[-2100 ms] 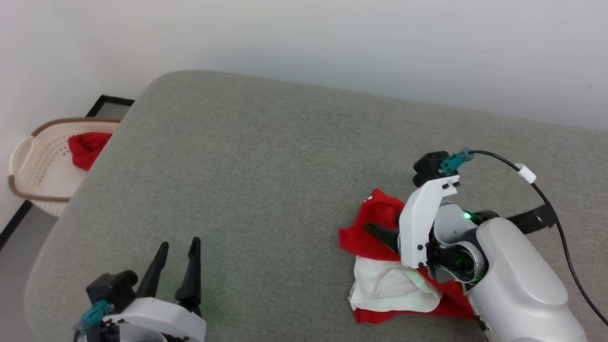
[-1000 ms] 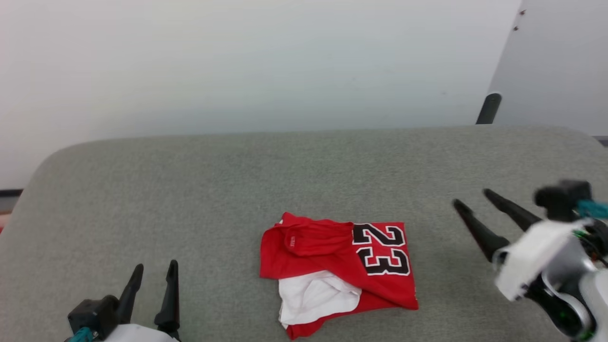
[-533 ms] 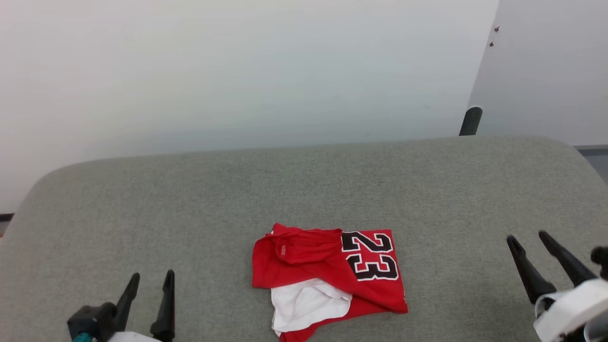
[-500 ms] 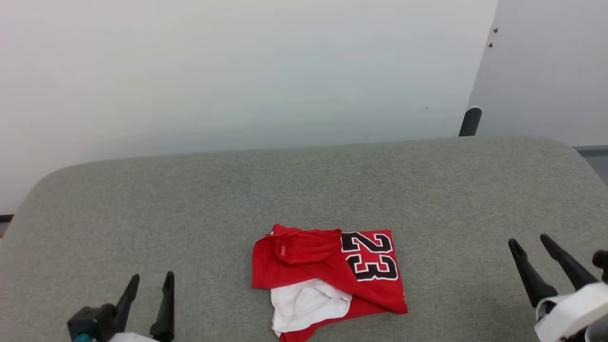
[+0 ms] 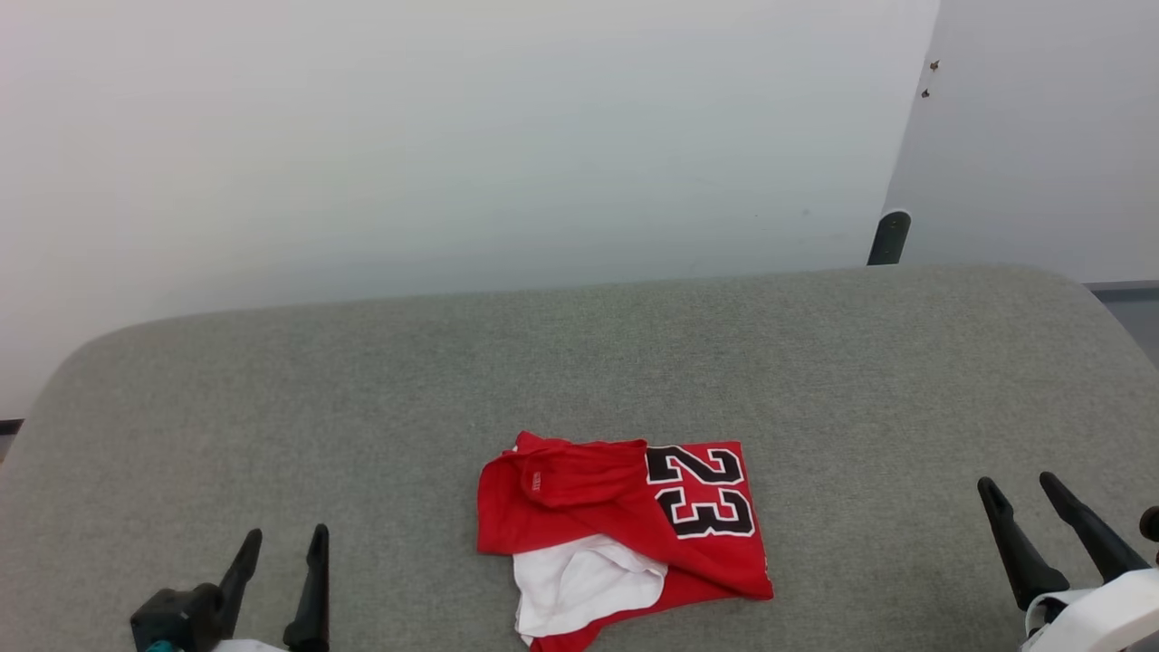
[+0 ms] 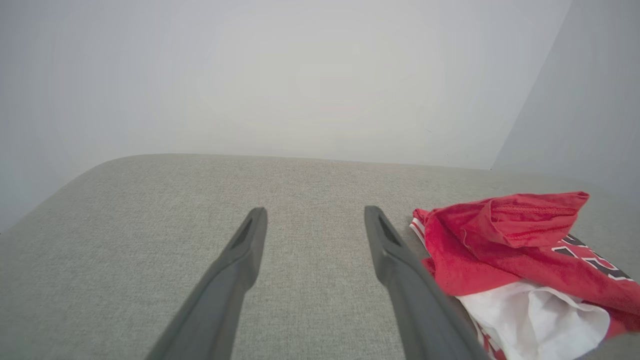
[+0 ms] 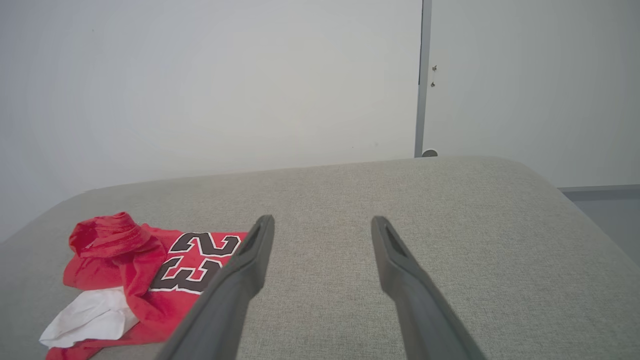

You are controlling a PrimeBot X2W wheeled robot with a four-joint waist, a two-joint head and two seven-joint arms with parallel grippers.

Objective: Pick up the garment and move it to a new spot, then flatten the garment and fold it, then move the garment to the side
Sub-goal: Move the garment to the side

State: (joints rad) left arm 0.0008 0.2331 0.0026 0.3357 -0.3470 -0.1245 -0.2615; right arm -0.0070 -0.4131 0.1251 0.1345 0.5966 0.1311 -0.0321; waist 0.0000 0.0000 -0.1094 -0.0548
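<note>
The garment, a red jersey with a black "23" and a white sleeve showing, lies folded in a loose bundle on the grey cushion, near its front middle. My left gripper is open at the lower left, well apart from it. My right gripper is open at the lower right, also clear of it. In the left wrist view the garment lies just right of my left gripper. The right wrist view has the garment left of my right gripper. Nothing is between either pair of fingers.
The grey cushion spreads wide with rounded back corners and bare cloth on both sides of the garment. A pale wall stands close behind it. A dark post rises at the back right by a wall corner.
The head camera swung right, so the shirt now shows at centre. My right gripper drew back from the garment to the lower right. The garment has lain still over the last second.
</note>
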